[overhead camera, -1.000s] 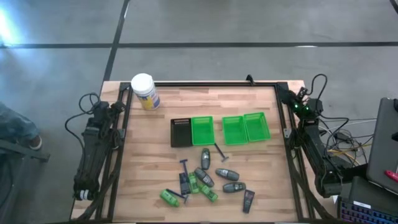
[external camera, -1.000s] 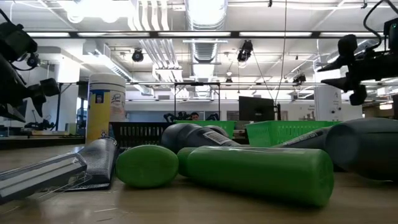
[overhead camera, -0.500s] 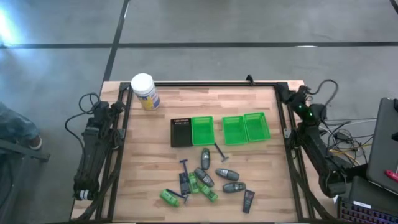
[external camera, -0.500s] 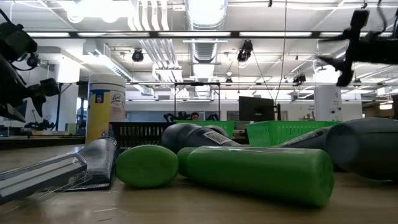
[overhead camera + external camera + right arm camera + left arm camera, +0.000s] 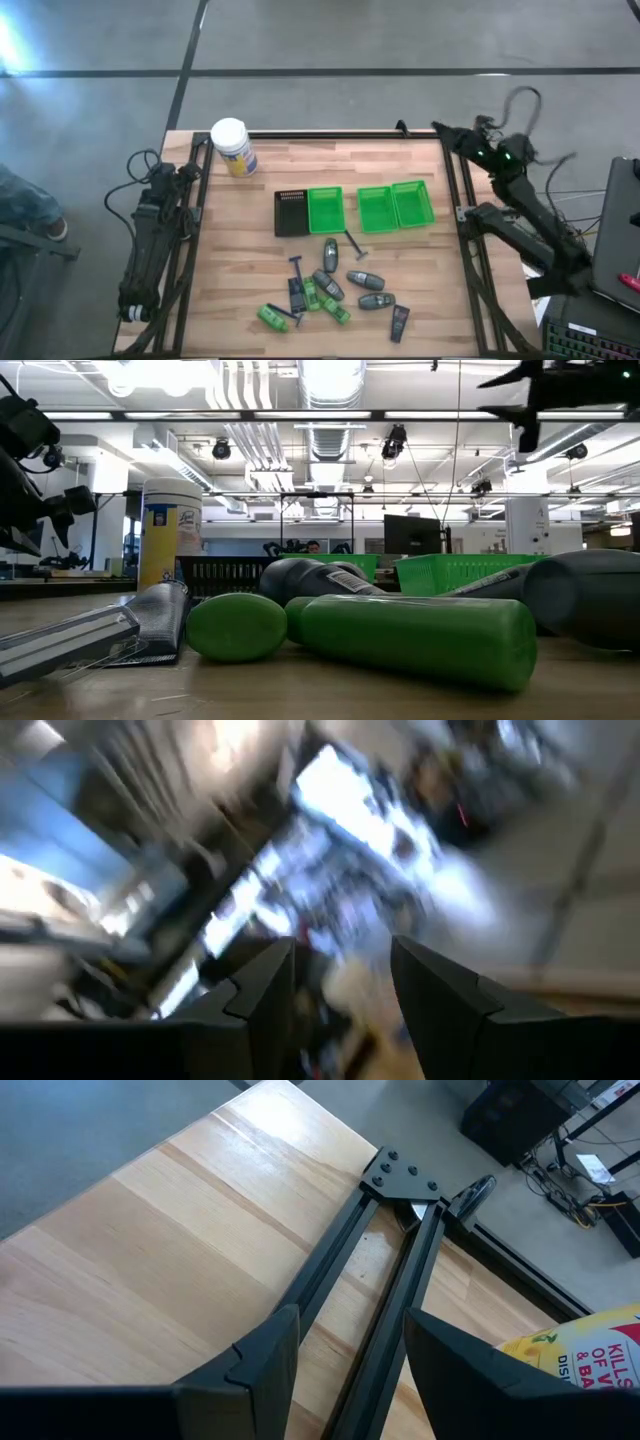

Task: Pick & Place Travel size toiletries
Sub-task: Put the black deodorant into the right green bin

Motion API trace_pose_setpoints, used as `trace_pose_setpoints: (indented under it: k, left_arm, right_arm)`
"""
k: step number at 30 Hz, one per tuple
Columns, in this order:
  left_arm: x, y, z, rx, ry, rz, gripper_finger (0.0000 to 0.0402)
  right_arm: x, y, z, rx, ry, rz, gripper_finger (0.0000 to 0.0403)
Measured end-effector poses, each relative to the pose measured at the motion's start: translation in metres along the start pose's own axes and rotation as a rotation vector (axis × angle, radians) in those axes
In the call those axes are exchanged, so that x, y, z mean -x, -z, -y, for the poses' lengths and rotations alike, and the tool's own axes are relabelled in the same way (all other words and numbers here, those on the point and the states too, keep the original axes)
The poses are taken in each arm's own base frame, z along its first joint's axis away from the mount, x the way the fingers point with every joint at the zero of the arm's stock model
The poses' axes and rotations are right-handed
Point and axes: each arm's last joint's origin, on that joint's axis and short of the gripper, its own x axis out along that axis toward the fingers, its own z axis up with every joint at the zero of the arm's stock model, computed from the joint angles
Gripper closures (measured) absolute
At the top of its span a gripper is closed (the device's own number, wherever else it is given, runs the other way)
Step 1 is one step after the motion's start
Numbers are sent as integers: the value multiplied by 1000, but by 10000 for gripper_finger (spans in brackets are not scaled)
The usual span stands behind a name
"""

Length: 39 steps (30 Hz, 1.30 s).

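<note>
The travel size toiletries [image 5: 335, 288] lie in a loose cluster on the near half of the table. They are green mini bottles [image 5: 272, 318], dark grey oval tubes [image 5: 365, 279] and black T-shaped sticks [image 5: 354, 243]. In the low view a green bottle [image 5: 420, 640] lies on its side in front. My right gripper [image 5: 442, 132] is open and hangs high over the table's far right corner, far from the cluster; it also shows in the low view [image 5: 515, 395] and its wrist view [image 5: 335, 985]. My left gripper [image 5: 350, 1360] is open and rests at the table's far left corner.
A black tray [image 5: 291, 213] and three green trays [image 5: 325, 210] [image 5: 375, 208] [image 5: 413, 203] stand in a row at mid-table. A white-lidded jar [image 5: 232, 147] stands at the far left. A black frame rail [image 5: 340, 135] runs round the table. Bare wood lies left of the cluster.
My right arm has swung up from the right edge and toward the table's far edge. Its gripper has risen and moved a little leftward over the far right corner. Its wrist view is smeared by the motion. The toiletries have kept their places.
</note>
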Motion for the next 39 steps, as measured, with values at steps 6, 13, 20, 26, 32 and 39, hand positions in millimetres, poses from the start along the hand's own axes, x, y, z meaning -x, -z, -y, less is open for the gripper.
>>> trace_pose_setpoints:
  k: [6,13,20,26,32,39]
  left_arm:
    - [0,0,0,0,0,0,216]
    - [0,0,0,0,0,0,216]
    - [0,0,0,0,0,0,216]
    - [0,0,0,0,0,0,216]
    - [0,0,0,0,0,0,216]
    - [0,0,0,0,0,0,216]
  right_arm:
    - [-28,24,1,-96,297,-421,248]
    - [-36,62,-19,-192,466,-819,246]
    - [-26,107,-31,-227,603,-1059,252]
    - [-26,153,-51,-202,530,-1231,241]
    - [-24,204,-52,-76,552,-1423,224]
    - [-30,253,-49,162,466,-1608,184]
